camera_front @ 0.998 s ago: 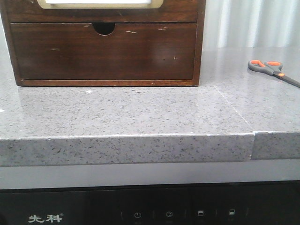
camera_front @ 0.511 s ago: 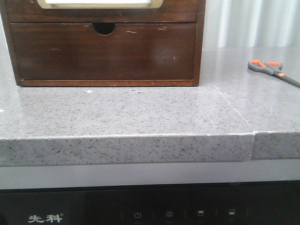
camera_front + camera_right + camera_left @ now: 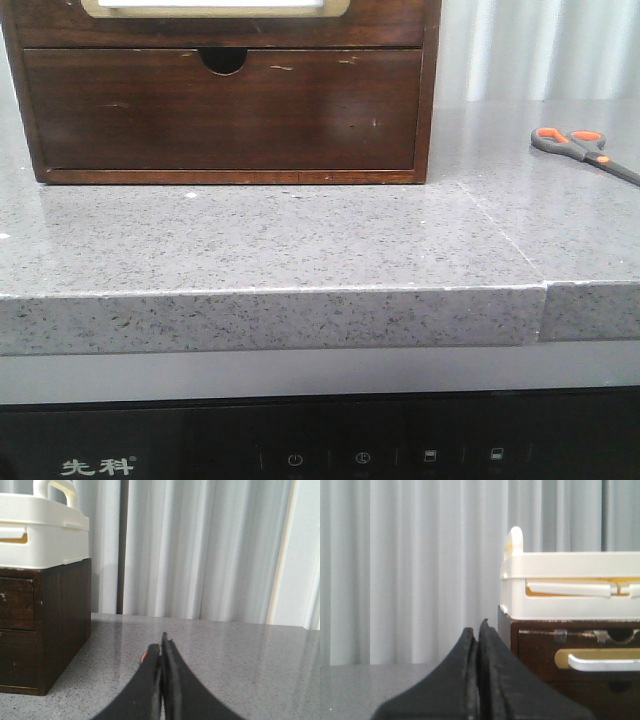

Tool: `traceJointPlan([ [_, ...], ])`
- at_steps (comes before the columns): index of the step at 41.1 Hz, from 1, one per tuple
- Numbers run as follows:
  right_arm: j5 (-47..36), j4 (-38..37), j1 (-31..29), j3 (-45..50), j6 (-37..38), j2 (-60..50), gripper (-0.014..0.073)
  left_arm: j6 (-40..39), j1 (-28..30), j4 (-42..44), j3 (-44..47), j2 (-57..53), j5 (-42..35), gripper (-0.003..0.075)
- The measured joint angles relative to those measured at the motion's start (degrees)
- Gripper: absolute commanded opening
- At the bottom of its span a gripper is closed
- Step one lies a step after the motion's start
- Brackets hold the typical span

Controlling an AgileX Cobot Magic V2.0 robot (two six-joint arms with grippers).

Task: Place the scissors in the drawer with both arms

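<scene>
Right tool (image 3: 161, 680), clenched and empty, points at the scissors (image 3: 585, 152); probably that orange glimpse is them. They lie far right on the surface (image 3: 300, 240), blades rightward, nearer this arm. Left tool (image 3: 477, 680) is likewise clenched.

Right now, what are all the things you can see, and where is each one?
scissors: one, grey with orange loops, lying on the counter at the far right.
drawer: one, dark brown with a cream-rimmed window, upper one in the cabinet, closed.
notched drawer: one, dark brown, below it, closed.
white box: one, white with a handle, on top of the cabinet.
counter: one, speckled grey.
curtain: pale grey, behind.
left end effector: black, fingers together.
right end effector: black, fingers together.
</scene>
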Motion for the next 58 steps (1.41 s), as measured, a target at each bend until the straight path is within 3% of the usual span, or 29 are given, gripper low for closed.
traceJointPlan([
  [7, 9.6, 0.4, 0.0, -10.7, 0.0, 8.7, -0.0067, 0.0, 0.0, 0.0, -14.4, 9.3, 11.9, -0.002],
  [14, 16.3, 1.1, 0.0, -17.4, 0.0, 16.8, -0.0067, 0.0, 0.0, 0.0, -21.5, 17.1, 19.1, -0.002],
  [38, 20.9, 1.2, 0.0, -17.9, 0.0, 35.3, -0.0055, 0.0, 0.0, -2.7, -15.7, 24.3, 24.5, -0.0018],
  [42, 21.6, 1.2, 0.0, -17.9, -0.1, 37.3, 0.0074, 0.0, 0.0, -3.3, -15.2, 24.3, 25.5, 0.0053],
  [50, 22.1, 1.2, 0.0, -17.9, -0.3, 39.0, 0.0532, 0.0, 0.0, -3.7, -15.1, 24.3, 27.1, 0.0457],
  [53, 22.1, 1.2, 0.0, -17.9, -0.4, 39.0, 0.0598, 0.0, 0.0, -4.0, -15.1, 24.3, 27.1, 0.0538],
  [58, 22.1, 1.2, 0.0, -17.9, -0.5, 39.0, 0.0603, 0.0, 0.0, -6.8, -15.1, 24.3, 27.1, 0.0526],
])
